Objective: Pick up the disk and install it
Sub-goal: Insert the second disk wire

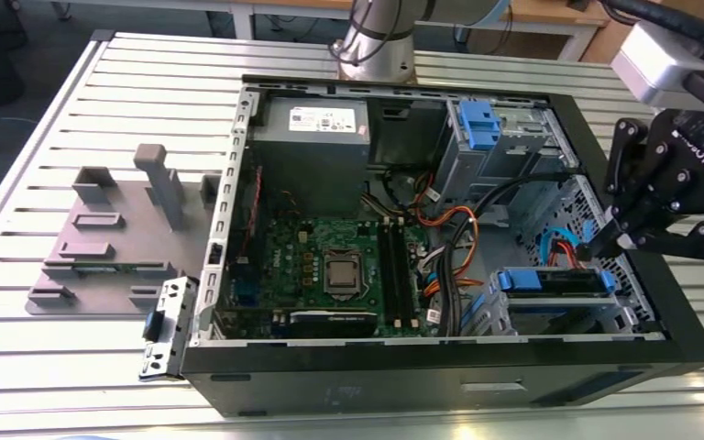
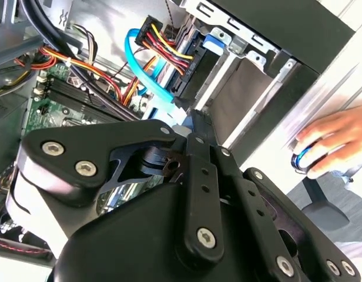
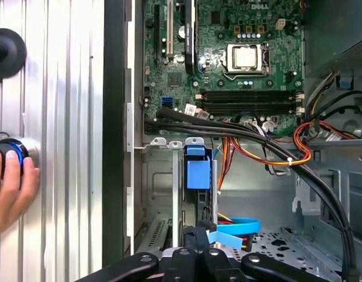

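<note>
Slatted table [image 1: 71, 119], open case [image 1: 389, 371], disk [image 1: 554, 280] in bay [image 1: 548, 316], just beside clenched, empty gripper [image 1: 599, 246].

Robotics lab: slotted aluminium bench [image 1: 144, 92], opened computer case [image 1: 450, 371], grey fixture [image 1: 95, 247]

Black linkage gripper [image 1: 603, 246], silver screw heads [image 2: 86, 168]; white wrist housing [image 1: 664, 60], silver-grey arm base [image 1: 377, 32]
</note>
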`<action>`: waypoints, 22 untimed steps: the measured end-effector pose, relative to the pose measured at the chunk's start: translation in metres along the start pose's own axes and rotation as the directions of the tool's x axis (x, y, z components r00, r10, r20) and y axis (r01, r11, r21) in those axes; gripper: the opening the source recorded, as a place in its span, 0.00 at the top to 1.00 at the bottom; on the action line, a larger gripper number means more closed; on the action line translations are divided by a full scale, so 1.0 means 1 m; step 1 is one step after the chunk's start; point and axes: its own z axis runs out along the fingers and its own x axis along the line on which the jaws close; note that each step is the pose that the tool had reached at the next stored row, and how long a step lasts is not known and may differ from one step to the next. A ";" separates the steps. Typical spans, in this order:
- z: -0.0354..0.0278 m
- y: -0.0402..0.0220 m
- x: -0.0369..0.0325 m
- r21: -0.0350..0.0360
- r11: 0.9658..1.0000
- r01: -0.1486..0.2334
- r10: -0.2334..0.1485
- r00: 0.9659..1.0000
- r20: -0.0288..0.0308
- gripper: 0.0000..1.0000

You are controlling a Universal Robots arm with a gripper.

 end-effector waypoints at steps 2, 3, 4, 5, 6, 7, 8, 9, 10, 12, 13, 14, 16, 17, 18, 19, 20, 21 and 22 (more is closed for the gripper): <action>-0.0018 0.0001 0.0001 0.000 1.000 0.000 0.000 1.000 0.000 0.89; -0.0024 0.0001 0.0001 0.000 1.000 0.000 0.000 1.000 0.000 0.89; -0.0031 0.0001 0.0001 0.000 1.000 0.000 0.000 1.000 0.000 0.89; -0.0044 0.0001 0.0001 0.000 1.000 0.000 0.000 1.000 0.000 0.89; -0.0056 0.0002 0.0002 0.000 1.000 0.000 0.000 1.000 0.000 0.89; -0.0064 0.0002 0.0003 0.000 1.000 0.000 0.000 1.000 0.001 0.89; -0.0064 0.0002 0.0003 0.000 1.000 0.000 0.000 1.000 0.001 0.89; -0.0064 0.0002 0.0002 0.000 1.000 0.000 0.000 1.000 0.001 0.89; -0.0064 0.0002 0.0002 0.000 1.000 0.000 0.000 1.000 0.001 0.89; -0.0066 0.0002 0.0001 0.000 1.000 0.000 0.000 1.000 0.001 0.89; -0.0065 0.0002 -0.0003 0.000 1.000 0.000 0.000 1.000 0.001 0.89; -0.0063 0.0002 -0.0003 0.000 1.000 0.000 0.000 1.000 0.001 0.89; -0.0059 0.0002 -0.0008 0.000 1.000 0.000 0.000 1.000 0.001 0.89; -0.0057 0.0002 -0.0016 0.000 1.000 0.000 0.000 1.000 0.001 0.89; -0.0054 0.0002 -0.0027 0.000 1.000 0.000 0.000 1.000 0.002 0.89; -0.0049 0.0002 -0.0037 0.000 1.000 0.000 0.000 1.000 0.003 0.89; -0.0046 0.0002 -0.0042 0.000 1.000 0.000 0.000 1.000 0.004 0.89; -0.0046 0.0002 -0.0042 0.000 1.000 0.000 0.000 1.000 0.004 0.89; -0.0046 0.0003 -0.0042 0.000 1.000 0.000 0.000 1.000 0.004 0.89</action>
